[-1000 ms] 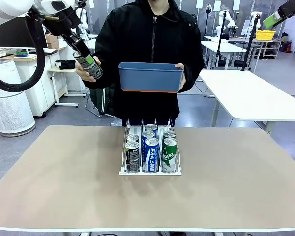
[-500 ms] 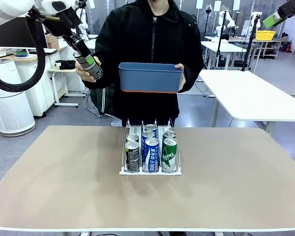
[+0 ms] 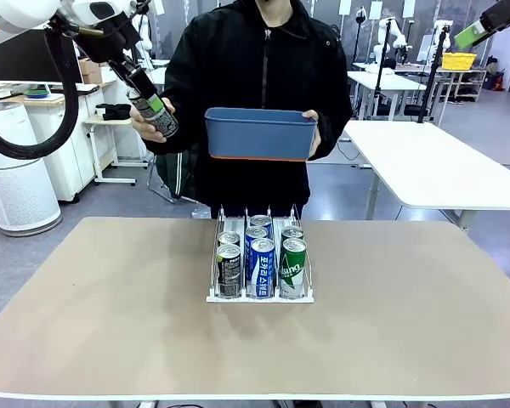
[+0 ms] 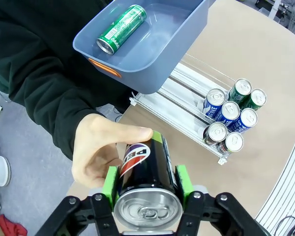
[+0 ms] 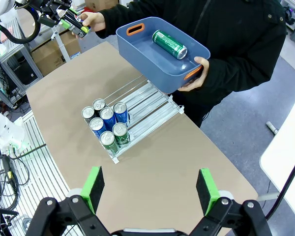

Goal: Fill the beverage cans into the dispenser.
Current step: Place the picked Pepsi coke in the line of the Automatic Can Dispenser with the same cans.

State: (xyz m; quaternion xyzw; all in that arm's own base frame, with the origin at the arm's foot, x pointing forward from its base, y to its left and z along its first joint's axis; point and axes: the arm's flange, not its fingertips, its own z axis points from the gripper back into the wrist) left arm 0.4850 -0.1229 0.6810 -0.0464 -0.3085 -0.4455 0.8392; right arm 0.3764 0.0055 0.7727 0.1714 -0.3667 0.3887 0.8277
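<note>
Black can (image 4: 142,160) held in the air off the table's far-left corner, tilted. Left gripper (image 4: 146,184) clamped on its sides near the silver top. The person's hand (image 4: 101,152) wraps the lower half, but the base still shows. Label unreadable in the front view; the left wrist view shows a round red-white-blue logo.

Dispenser (image 3: 259,297), white with thin wire dividers, stands mid-table (image 3: 110,323), rear end near the far edge. Seven cans stand at its front, by lane: two black-grey (image 3: 229,270), three blue (image 3: 262,266), two green (image 3: 293,268).

The front view hides the contents of the blue plastic bin (image 3: 259,133). The right wrist view shows one green can (image 5: 169,44) lying in it.

Right gripper (image 5: 150,189) hangs high over the table, fingers wide apart.
</note>
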